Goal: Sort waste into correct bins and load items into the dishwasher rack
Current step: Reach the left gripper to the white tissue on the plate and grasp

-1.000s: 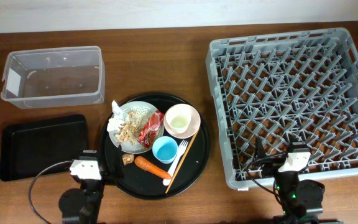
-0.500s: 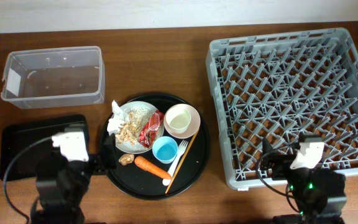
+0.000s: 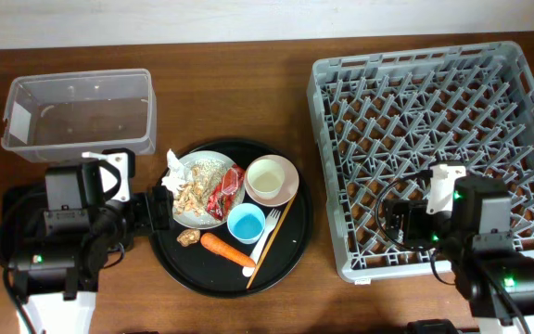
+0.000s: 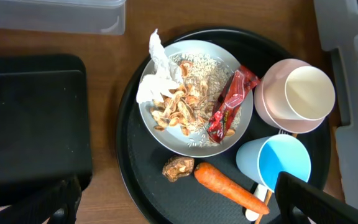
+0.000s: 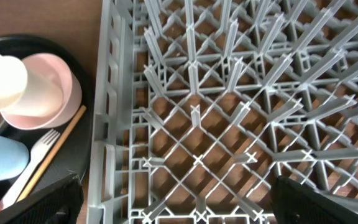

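Both arms have swung forward from the table's near edge; nothing else has shifted. Just ahead of the wide-open, empty left gripper (image 4: 176,202) lie one carrot (image 4: 225,186) and one brown lump (image 4: 178,167). Beyond them, one plate (image 4: 182,143) bears one napkin (image 4: 154,74), one red wrapper (image 4: 230,102) and rice scraps (image 4: 207,78). To its right are one blue cup (image 4: 278,165) and one cream cup (image 4: 308,92) in one bowl (image 4: 269,115). The right gripper (image 5: 176,202), likewise spread and empty, hangs over the one rack (image 5: 107,124), with one fork (image 5: 33,165) and one chopstick (image 5: 58,152) to its left.

No readable text or numbers anywhere; red wrapper (image 4: 230,103) markings illegible.
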`<action>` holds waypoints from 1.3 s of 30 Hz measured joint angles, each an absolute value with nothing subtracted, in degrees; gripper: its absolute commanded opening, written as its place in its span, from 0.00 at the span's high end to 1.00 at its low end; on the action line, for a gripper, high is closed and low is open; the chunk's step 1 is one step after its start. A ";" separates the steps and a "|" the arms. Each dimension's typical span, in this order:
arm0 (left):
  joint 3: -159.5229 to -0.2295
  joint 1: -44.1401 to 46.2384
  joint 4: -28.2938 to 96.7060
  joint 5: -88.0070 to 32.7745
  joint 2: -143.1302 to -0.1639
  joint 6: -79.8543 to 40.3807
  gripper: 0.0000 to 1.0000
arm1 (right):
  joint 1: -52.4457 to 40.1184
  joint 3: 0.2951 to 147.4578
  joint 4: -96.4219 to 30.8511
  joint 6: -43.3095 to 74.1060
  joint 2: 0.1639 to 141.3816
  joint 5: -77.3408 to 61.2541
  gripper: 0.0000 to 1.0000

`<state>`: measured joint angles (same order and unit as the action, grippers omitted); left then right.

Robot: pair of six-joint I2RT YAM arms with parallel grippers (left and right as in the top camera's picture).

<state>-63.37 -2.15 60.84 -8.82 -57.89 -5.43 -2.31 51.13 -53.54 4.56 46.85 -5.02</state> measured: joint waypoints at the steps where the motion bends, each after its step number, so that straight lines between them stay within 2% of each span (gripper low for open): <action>1: -63.35 -2.15 60.62 -8.84 -58.22 -5.45 0.01 | -2.31 51.13 -53.60 4.54 47.24 -5.10 0.01; 9: -63.55 -2.07 51.48 -8.84 -67.81 -6.52 0.03 | -2.31 51.22 -53.80 4.51 47.86 -5.50 0.01; 11: -63.75 -2.07 50.04 -8.88 -73.43 -6.57 0.10 | -2.31 51.22 -53.80 4.56 47.86 -5.50 0.01; 12: -63.77 -2.07 49.80 -8.97 -76.36 -6.81 0.11 | -2.31 51.22 -53.80 4.54 47.86 -5.50 0.01; 14: -63.77 -2.04 49.34 -9.04 -81.60 -6.87 0.23 | -2.31 51.22 -53.80 4.56 47.86 -5.50 0.01; 19: -63.77 -2.04 46.74 -9.04 -92.03 -7.14 0.28 | -2.31 51.22 -53.82 4.51 47.86 -5.50 0.01; 21: -63.77 -2.04 44.84 -9.04 -94.15 -7.14 0.39 | -2.31 51.22 -53.80 4.56 47.86 -5.48 0.01; 25: -63.77 -2.04 43.24 -9.06 -97.21 -7.16 0.48 | -2.31 51.22 -53.80 4.51 47.86 -5.48 0.01; 32: -63.77 -0.40 43.94 -9.06 -98.78 -7.20 0.50 | -2.31 51.22 -53.80 4.56 47.86 -5.50 0.01; 35: -63.77 3.07 43.86 -9.06 -98.91 -7.18 0.54 | -2.31 51.22 -53.80 4.51 47.86 -5.50 0.01; 39: -63.77 5.80 43.64 -7.75 -98.91 -7.46 0.55 | -2.31 51.22 -53.80 4.56 47.86 -5.48 0.01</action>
